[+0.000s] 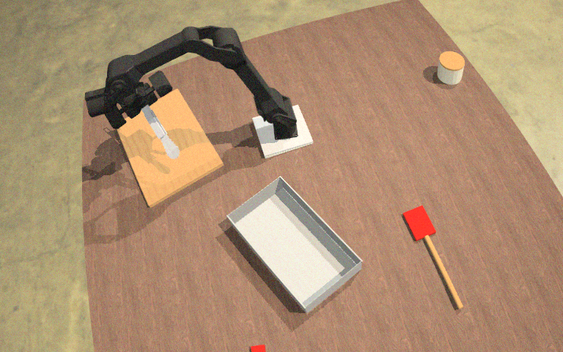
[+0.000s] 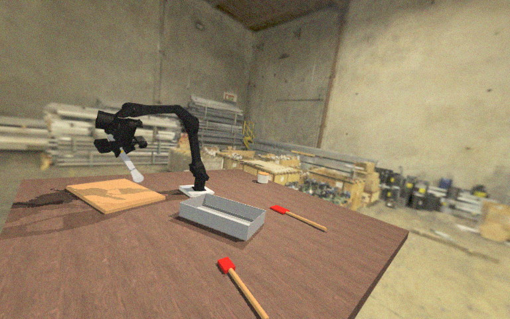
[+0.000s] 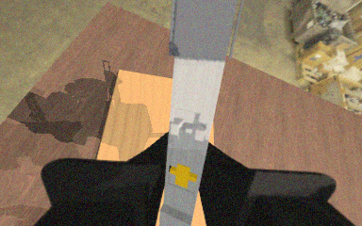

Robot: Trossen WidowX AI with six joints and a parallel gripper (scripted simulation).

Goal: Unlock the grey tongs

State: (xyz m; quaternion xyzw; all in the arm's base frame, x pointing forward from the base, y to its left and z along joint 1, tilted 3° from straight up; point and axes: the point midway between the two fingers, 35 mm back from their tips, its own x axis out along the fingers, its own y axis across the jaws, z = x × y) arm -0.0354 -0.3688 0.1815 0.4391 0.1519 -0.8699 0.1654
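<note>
My gripper (image 1: 138, 103) (image 2: 121, 149) (image 3: 182, 136) is shut on the grey tongs (image 1: 163, 134) (image 2: 131, 167) (image 3: 197, 111) near their hinge end. It holds them in the air above the wooden board (image 1: 182, 174) (image 2: 109, 203) (image 3: 134, 94). The tongs are tilted, with their rounded tips pointing down and a little towards the tin, clear of the board. In the top and exterior views they look like a single narrow strip. In the wrist view a yellow cross sits on the tongs between my fingers. The grey roasting tin (image 1: 328, 236) (image 2: 222, 223) stands empty in the middle of the table.
The arm's white base plate (image 1: 300, 141) (image 2: 186, 189) is right of the board. One red spatula (image 1: 419, 222) (image 2: 279, 209) lies right of the tin, and another (image 2: 225, 264) (image 1: 258, 348) lies near the front edge. A white jar (image 1: 451, 67) (image 2: 263, 177) stands at the far right corner.
</note>
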